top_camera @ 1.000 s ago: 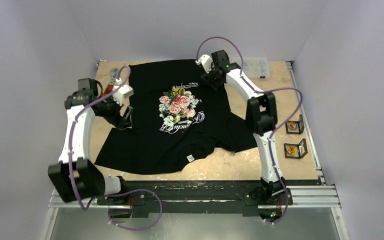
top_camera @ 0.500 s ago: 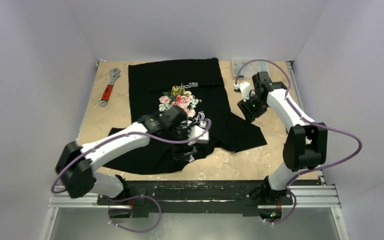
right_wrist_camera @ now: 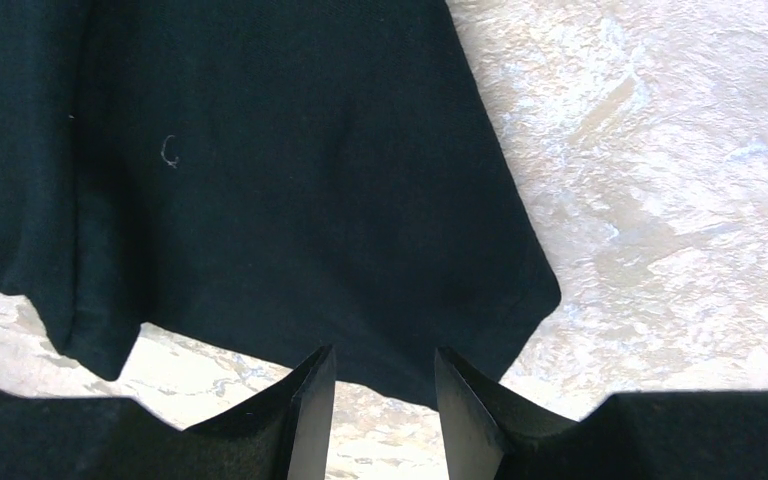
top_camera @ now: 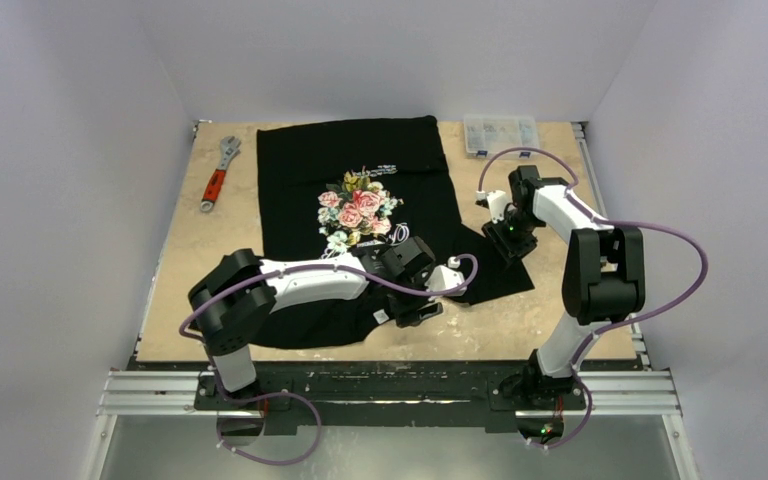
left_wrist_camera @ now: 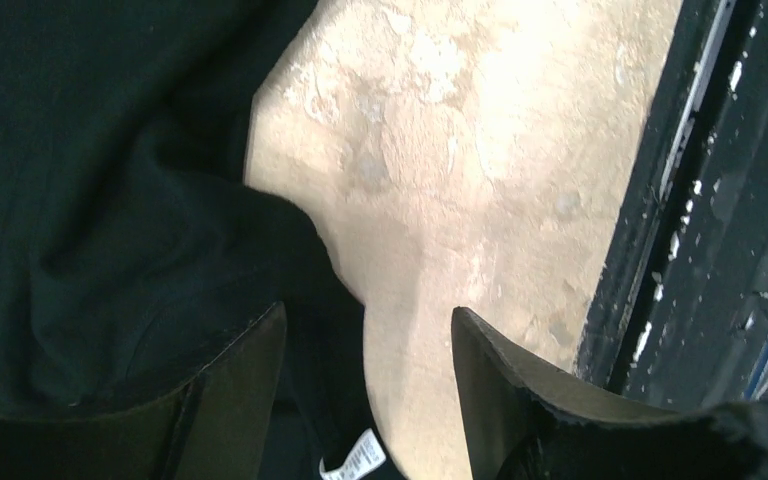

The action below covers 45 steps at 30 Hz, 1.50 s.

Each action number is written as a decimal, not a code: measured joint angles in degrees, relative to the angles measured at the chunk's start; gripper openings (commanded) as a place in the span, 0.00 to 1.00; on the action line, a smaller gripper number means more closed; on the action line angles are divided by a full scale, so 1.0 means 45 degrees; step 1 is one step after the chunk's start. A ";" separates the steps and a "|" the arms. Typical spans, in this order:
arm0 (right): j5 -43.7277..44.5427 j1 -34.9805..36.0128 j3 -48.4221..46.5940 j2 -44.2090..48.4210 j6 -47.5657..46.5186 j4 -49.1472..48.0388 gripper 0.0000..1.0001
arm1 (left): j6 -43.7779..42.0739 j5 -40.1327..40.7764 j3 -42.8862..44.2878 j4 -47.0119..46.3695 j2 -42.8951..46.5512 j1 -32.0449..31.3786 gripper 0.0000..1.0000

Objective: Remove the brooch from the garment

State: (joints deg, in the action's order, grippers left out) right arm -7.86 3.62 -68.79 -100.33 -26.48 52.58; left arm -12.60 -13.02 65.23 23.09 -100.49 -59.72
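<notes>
Currently, garment (top_camera: 360,160): is lying flat on the table (top_camera: 480,322), hem toward 12 o'clock and neck toward 6 o'clock, with its floral print (top_camera: 358,212) facing up.
Neck label (left_wrist_camera: 355,458): is showing white at the near edge of the cloth, just below the left fingers.
Left gripper (left_wrist_camera: 368,312): is hanging at 5 o'clock of the print, over the neck edge. Its fingers are standing spread, one above black cloth and one above bare table, pinching nothing.
Right gripper (right_wrist_camera: 383,352): is hovering at 3 o'clock of the print, over the sleeve's hem. Its fingers are standing a little apart (a narrower gap than the left's), with nothing clamped.
Wrench (top_camera: 217,174): is lying at 10 o'clock of the print, off the cloth.
Clear box (top_camera: 500,135): is sitting at 1 o'clock, beside the hem corner.
</notes>
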 measured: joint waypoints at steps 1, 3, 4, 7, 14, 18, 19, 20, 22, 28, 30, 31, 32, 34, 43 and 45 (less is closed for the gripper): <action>-0.0092 0.0000 0.0000 0.0000 0.0000 0.0019 0.44 | 0.0058 0.0000 0.0146 -0.0083 -0.0223 -0.0015 0.60; -0.0180 0.0000 0.0015 0.0000 0.0000 0.0053 0.44 | 0.0243 0.0044 0.0291 -0.0277 -0.0583 -0.0019 0.55; -0.0194 0.0000 0.0053 0.0000 0.0005 0.0039 0.44 | 0.0277 0.0083 0.0321 -0.0316 -0.0714 -0.0019 0.53; -0.0189 0.0000 0.0413 0.0000 0.0024 -0.0068 0.44 | 0.0452 0.0393 0.0573 -0.0277 -0.1273 -0.0019 0.41; 0.0486 0.0000 0.1263 -0.0335 -0.0015 -0.0578 0.43 | 0.0665 0.0826 0.1020 -0.0131 -0.1744 -0.0015 0.00; 0.0971 0.0024 0.1268 -0.0345 -0.0034 -0.0699 0.43 | 0.0505 0.0097 0.1049 0.0330 -0.1666 -0.0010 0.00; 0.1078 0.0024 0.1258 -0.0364 -0.0039 -0.0719 0.43 | 0.0413 -0.0209 0.1025 0.0544 -0.1603 -0.0010 0.00; 0.1219 0.0024 0.1253 -0.0379 -0.0068 -0.0748 0.42 | 0.0262 -0.0529 0.1001 0.0801 -0.1515 -0.0010 0.00; 0.1501 -0.0019 0.1146 -0.0481 -0.0136 -0.0763 0.42 | -0.0049 -0.1268 0.0967 0.1370 -0.1248 -0.0010 0.00; 0.2113 -0.0262 0.0894 -0.0719 -0.0539 -0.0826 0.44 | -0.0680 -0.3060 0.0971 0.2463 -0.0690 0.0102 0.28; 0.2166 -0.0316 0.0894 -0.0719 -0.0714 -0.0835 0.44 | -0.0772 -0.3473 0.0971 0.2671 -0.0690 0.0160 0.47; 0.2171 -0.0330 0.0894 -0.0714 -0.0816 -0.0835 0.44 | -0.0772 -0.3745 0.0962 0.2754 -0.0665 0.0204 0.52; 0.2166 -0.0335 0.0894 -0.0699 -0.0928 -0.0831 0.45 | -0.0695 -0.3997 0.0933 0.2788 -0.0602 0.0267 0.56; 0.2166 -0.0335 0.0894 -0.0680 -0.1107 -0.0831 0.45 | -0.0631 -0.4367 0.0767 0.2744 -0.0228 0.0423 0.59; 0.2108 -0.0393 0.0675 0.0015 -0.1685 -0.0607 0.58 | -0.0670 -0.4779 -0.0097 0.3512 0.3526 0.4750 0.61; 0.1676 -0.0398 0.0272 0.0287 -0.1705 -0.0330 0.64 | -0.1185 -0.4541 -0.0719 0.4235 0.4342 0.6615 0.77</action>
State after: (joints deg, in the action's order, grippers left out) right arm -0.32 1.83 -67.57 -99.04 -34.15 51.09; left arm -17.93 -33.45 62.00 42.15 -80.95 -29.95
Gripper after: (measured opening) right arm 0.559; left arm 0.596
